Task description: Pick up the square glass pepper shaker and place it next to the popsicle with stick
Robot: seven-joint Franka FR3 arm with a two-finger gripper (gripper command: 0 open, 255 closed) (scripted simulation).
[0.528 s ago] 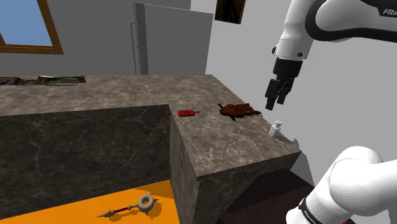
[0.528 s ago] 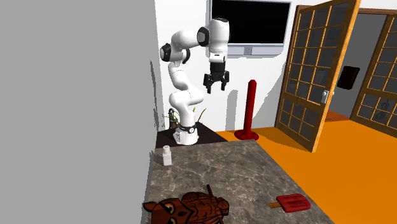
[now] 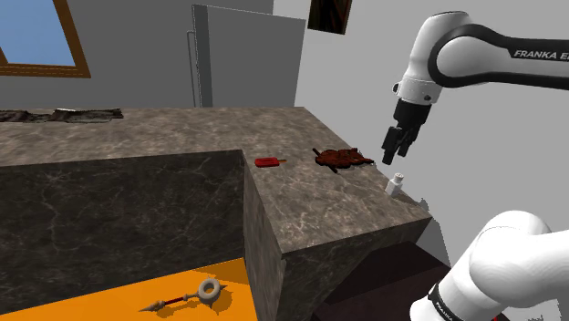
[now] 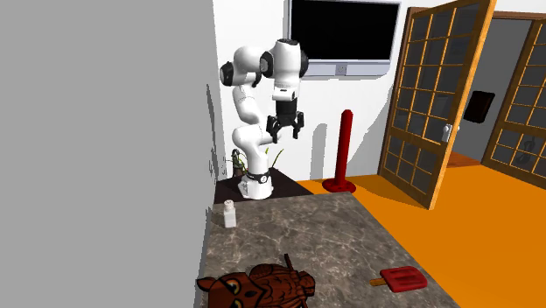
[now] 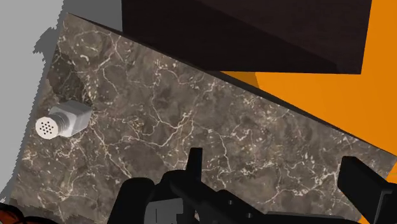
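The pepper shaker (image 3: 396,185) is a small white square bottle with a holed cap, upright near the marble counter's (image 3: 310,205) corner by the wall; it also appears as the shaker (image 4: 229,213) and shaker (image 5: 63,119). My black gripper (image 3: 394,146) hangs open and empty in the air just above it, slightly away from the wall; gripper (image 4: 283,131), gripper (image 5: 273,172). The fingers (image 5: 194,162) stand wide apart, off to one side of the shaker. The red popsicle with stick (image 3: 266,162) lies flat farther along the counter; popsicle (image 4: 402,279).
A brown carved figure (image 3: 342,159) lies between shaker and popsicle; figure (image 4: 258,290). The grey wall (image 4: 105,131) runs close beside the shaker. My dark stand (image 5: 254,32) sits past the counter's end. A red post (image 4: 345,149) and a wooden glazed door (image 4: 437,96) stand on the orange floor.
The arm has swung the gripper lower and closer to the wall side, toward the spot over the shaker. The fingers stay open. Nothing on the counter has moved.
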